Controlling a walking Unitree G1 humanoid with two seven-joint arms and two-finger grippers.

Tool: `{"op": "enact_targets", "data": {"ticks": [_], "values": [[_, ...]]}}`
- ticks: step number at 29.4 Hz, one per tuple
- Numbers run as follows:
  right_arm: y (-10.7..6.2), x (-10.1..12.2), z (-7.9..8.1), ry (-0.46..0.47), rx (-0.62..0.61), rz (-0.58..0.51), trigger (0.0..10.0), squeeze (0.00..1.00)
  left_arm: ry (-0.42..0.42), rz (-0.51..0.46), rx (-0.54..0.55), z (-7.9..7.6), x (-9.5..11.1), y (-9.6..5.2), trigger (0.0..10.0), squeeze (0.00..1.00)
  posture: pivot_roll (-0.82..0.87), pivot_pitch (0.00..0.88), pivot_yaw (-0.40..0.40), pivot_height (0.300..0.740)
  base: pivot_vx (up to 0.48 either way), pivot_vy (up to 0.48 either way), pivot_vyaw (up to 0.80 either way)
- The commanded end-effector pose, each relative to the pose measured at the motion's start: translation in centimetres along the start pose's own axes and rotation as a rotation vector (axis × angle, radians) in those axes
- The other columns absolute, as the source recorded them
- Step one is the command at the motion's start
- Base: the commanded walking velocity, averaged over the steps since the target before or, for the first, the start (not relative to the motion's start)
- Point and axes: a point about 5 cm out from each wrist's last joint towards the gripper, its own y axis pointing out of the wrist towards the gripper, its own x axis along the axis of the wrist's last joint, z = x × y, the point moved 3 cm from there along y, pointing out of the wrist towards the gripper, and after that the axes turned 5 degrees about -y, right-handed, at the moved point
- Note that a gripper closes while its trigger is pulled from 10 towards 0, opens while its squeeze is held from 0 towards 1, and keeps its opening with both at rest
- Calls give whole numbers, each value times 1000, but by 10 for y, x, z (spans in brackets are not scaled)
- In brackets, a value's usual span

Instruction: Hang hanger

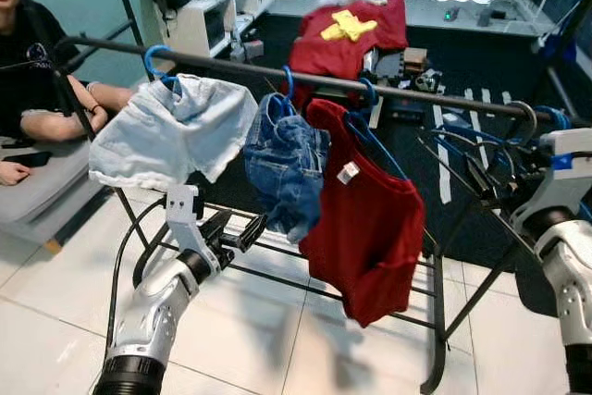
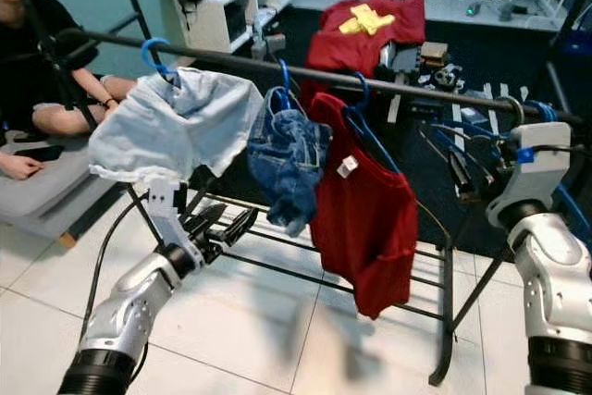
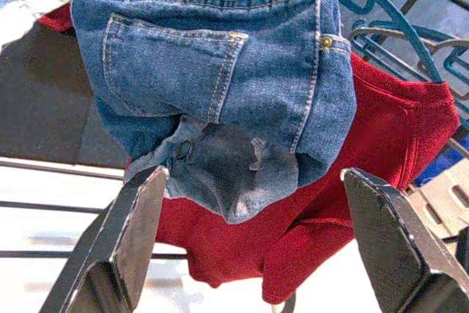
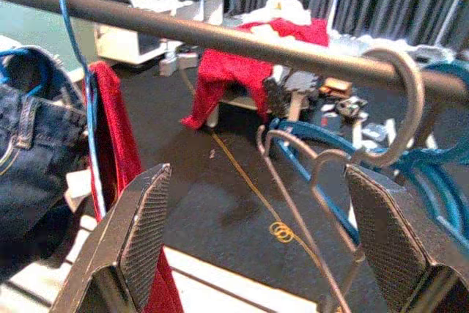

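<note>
Your left tool [image 1: 242, 228] sits low under the rail [image 1: 305, 78], fingers spread wide and holding nothing, pointed level toward the denim shorts [image 1: 285, 166] that hang from a blue hanger [image 1: 286, 86]. To the left of them, pale blue shorts [image 1: 171, 130] hang from another blue hanger [image 1: 155, 60]; to the right, a red T-shirt [image 1: 365, 215] hangs from a third. Your right tool [image 4: 256, 243] is raised near the right end of the rail, fingers also spread and empty. Just ahead of it a grey metal hanger [image 4: 344, 174] is hooked over the rail, with bare blue hangers [image 1: 462, 141] bunched beside it. Behind the rack, another red shirt [image 1: 351, 36] lies draped over furniture. A person [image 1: 37, 62] sits on a grey couch [image 1: 42, 187] at your left.
</note>
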Motion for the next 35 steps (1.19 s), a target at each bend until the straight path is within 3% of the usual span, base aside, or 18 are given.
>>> {"op": "enact_targets", "data": {"ticks": [1, 2, 4, 7, 9, 10, 18, 22, 30, 31, 35], "values": [[2, -1, 11, 20, 96, 15, 10000, 0, 24, 8, 26, 7, -1, -3, 10000, 0, -33, 55, -5, 740, 439, 0, 0], [3, 1, 19, 25, 166, 16, 10000, 0, 37, 5, 34, 9, 1, -4, 10000, 0, -34, 55, -5, 740, 480, 0, 0], [3, 1, 19, 25, 166, 16, 10000, 0, 37, 5, 34, 9, 1, -4, 10000, 0, -34, 55, -5, 740, 480, 0, 0], [6, 4, 37, 41, 287, 17, 10000, 0, 24, -5, 47, 12, 4, -3, 10000, 0, -32, 58, -3, 740, 320, 0, 0], [6, 4, 37, 41, 287, 17, 10000, 0, 24, -5, 47, 12, 4, -3, 10000, 0, -32, 58, -3, 740, 0, 0, 0], [11, -1, 56, 63, 368, 32, 10000, 0, 16, -8, 51, 12, 4, -3, 10000, 0, -31, 60, 1, 740, 0, 0, 0], [22, -14, 76, 90, 393, 65, 10000, 0, 22, -11, 46, 11, 4, -3, 10000, 0, -26, 62, 3, 740, 0, 0, 0], [27, -22, 97, 97, 459, 97, 10000, 0, 32, -13, 36, 10, 5, -3, 10000, 0, -21, 65, 8, 740, 0, 0, 0], [33, -34, 105, 55, 440, 171, 10000, 0, 33, -13, 28, 8, 4, -4, 10000, 0, -19, 67, 10, 740, 0, 0, 0], [39, -40, 100, 10, 369, 226, 0, 0, 29, -8, 18, 6, 2, -3, 10000, 0, -22, 71, 13, 740, 0, 0, 0], [40, -39, 97, -4, 346, 234, 0, 0, 31, -1, 12, 5, 1, -3, 10000, 0, -22, 71, 13, 740, 0, 0, 0]]}}
